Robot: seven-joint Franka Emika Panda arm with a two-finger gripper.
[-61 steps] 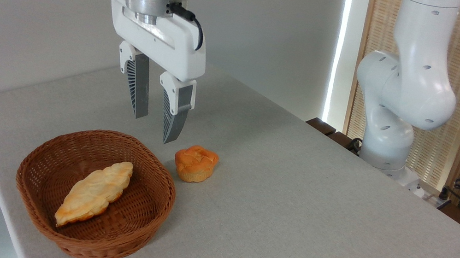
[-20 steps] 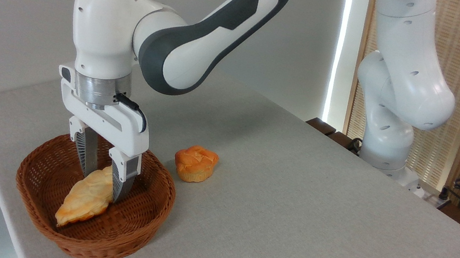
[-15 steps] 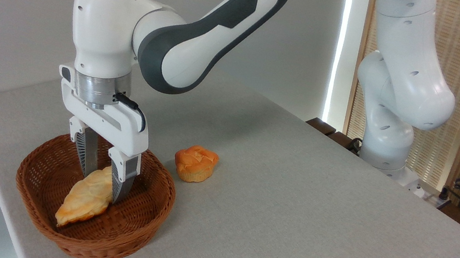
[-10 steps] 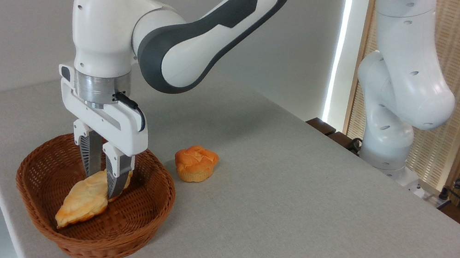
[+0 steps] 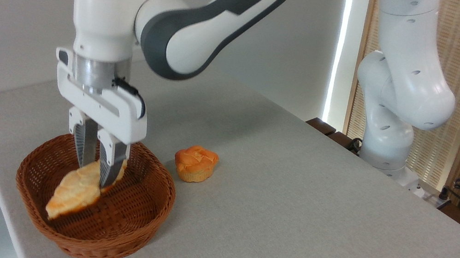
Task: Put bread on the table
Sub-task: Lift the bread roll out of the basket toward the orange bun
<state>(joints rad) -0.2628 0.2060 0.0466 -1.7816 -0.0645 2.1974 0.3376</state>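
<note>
I have the gripper (image 5: 95, 173) pinched narrow on the upper end of the long pale golden bread (image 5: 77, 187), which hangs tilted inside the brown woven wicker basket (image 5: 135, 218). Held off-centre, it may swing, slip, or snag the basket rim before reaching the grey bench (image 5: 290, 214) beside the basket.

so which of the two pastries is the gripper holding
The long pale bread, pinched near its upper end by the gripper above the basket; the round orange bun sits untouched on the table.
</note>
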